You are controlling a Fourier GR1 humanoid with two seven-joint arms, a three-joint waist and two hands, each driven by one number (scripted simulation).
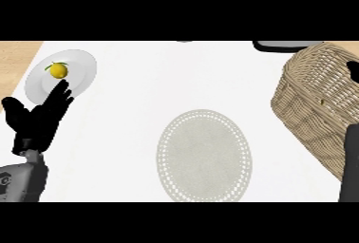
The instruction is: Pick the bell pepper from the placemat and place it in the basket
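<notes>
Grey forearm and black left hand (38, 118) rise from the lower left corner, fingers straight and spread, tips overlapping the rim of a white plate (80, 66) that carries a small yellow fruit (59, 70). Near the middle of the white counter (175, 80) lies the round grey placemat (204, 154) — nothing rests on it. At the right edge stands the wicker basket (312, 104); the right hand (354, 71) shows only as dark slivers against it, so whether it is open or closed cannot be told. No bell pepper shows anywhere.
</notes>
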